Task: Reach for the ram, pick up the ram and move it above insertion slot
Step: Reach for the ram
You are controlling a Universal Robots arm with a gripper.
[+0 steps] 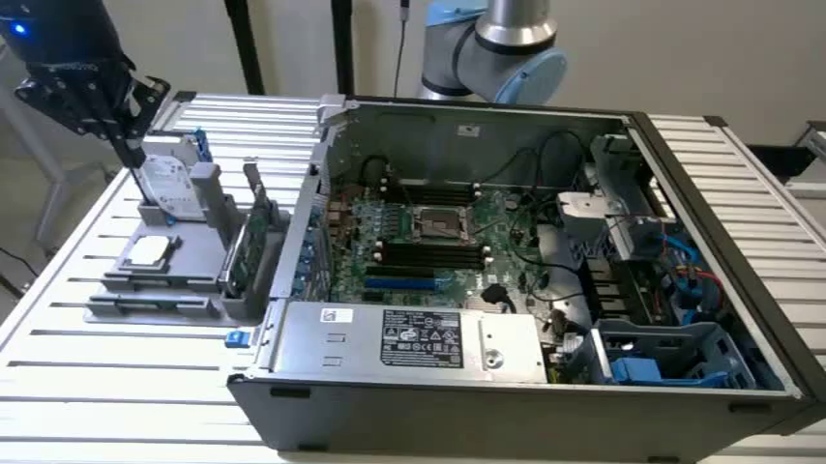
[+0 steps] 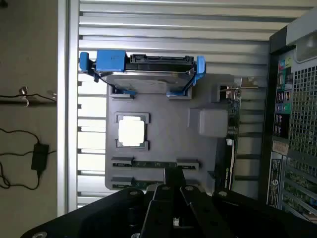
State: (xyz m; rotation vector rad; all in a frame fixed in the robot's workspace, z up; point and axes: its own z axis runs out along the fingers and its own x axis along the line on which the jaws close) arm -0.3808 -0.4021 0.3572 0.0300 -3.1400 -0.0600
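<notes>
The ram [image 2: 143, 184] is a thin dark green stick lying in the slotted end of a grey fixture [image 2: 168, 114]. In the wrist view my gripper [image 2: 173, 173] hangs well above that end with its fingertips together and nothing held. In the exterior view the black gripper [image 1: 130, 145] is high over the far end of the fixture [image 1: 193, 290], near the silver hard drive [image 1: 168, 179]. The motherboard's black memory slots [image 1: 432, 256] lie inside the open computer case [image 1: 387, 396], far from the gripper.
The fixture also carries a blue-framed hard drive [image 2: 143, 74], a square processor [image 2: 132, 131] and an upright green card [image 1: 265, 232] along the side nearest the case. The case wall rises beside it. Cables and a power adapter [image 2: 38, 154] lie beyond the slatted table's edge.
</notes>
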